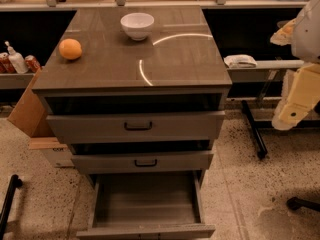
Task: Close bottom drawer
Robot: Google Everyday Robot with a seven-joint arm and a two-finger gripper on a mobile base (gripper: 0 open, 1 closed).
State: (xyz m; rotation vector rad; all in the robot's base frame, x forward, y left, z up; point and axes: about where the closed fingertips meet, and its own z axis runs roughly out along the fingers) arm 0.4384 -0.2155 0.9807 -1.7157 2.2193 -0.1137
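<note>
- White bowl (137,25), upright, upper centre, on the grey-brown cabinet top (165,64).
- Orange (70,49), same top, near its left edge, well apart from the bowl.
- Cardboard box (26,109), left of frame, beside the cabinet.
- White bottle (16,60) and red cans (33,63), far-left shelf.
- Crumpled white cloth (240,61), right-hand shelf.
- Speckled floor (260,194), lower frame.

Bottom drawer (146,201) open — gripper (292,111) far right

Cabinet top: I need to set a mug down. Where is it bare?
The cabinet top is mostly bare: the whole front half, and everything right of the bowl. Only the orange at the left edge and the bowl at back centre take room. The open bottom drawer is empty. The gripper hangs right of the cabinet.
</note>
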